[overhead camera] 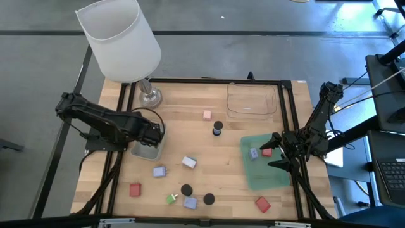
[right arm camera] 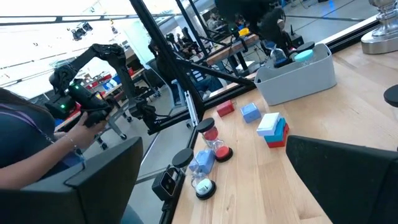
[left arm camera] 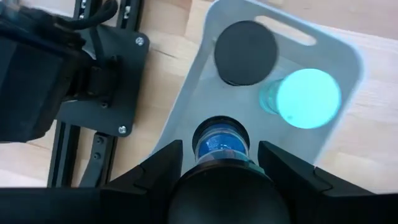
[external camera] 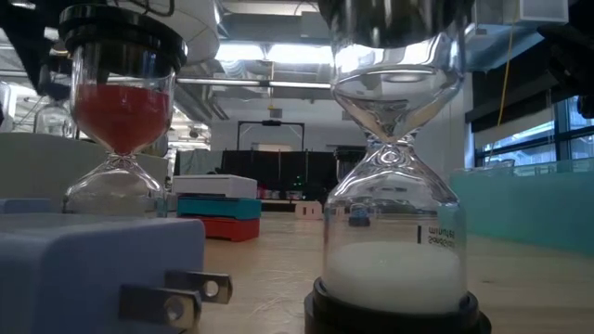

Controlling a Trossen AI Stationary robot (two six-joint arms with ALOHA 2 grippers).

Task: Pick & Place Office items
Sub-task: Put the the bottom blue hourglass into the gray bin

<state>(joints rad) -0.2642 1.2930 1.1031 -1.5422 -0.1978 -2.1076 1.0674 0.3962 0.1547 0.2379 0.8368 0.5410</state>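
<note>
My left gripper (left arm camera: 221,158) points down over a grey bin (left arm camera: 336,68) at the table's left and is shut on a small blue sand timer (left arm camera: 220,140). Inside the bin stand a black-capped piece (left arm camera: 245,52) and a teal one (left arm camera: 307,98). Loose office items lie on the wood: a pink block (overhead camera: 207,114), lilac-blue blocks (overhead camera: 189,162), a red block (overhead camera: 135,189), black caps (overhead camera: 186,189) and a green bit (overhead camera: 172,199). My right gripper (overhead camera: 276,152) waits open over the green tray (overhead camera: 266,177), which holds a lilac block (overhead camera: 254,153) and a red one (overhead camera: 266,152). My left gripper pinches the blue sand timer's dark upper cap (left arm camera: 217,186) between its two fingers (left arm camera: 158,167), one on each side. The fingers come from above, pointing down. The timer stands upright below them, over the bin's inside; whether its base touches the bin floor cannot be told.
A white-shaded lamp (overhead camera: 123,38) with a metal foot (overhead camera: 150,97) stands at the far left. A clear tray (overhead camera: 252,101) sits at the far right. A red block (overhead camera: 262,203) lies near the front edge. Black frame rails (overhead camera: 288,120) border the table.
</note>
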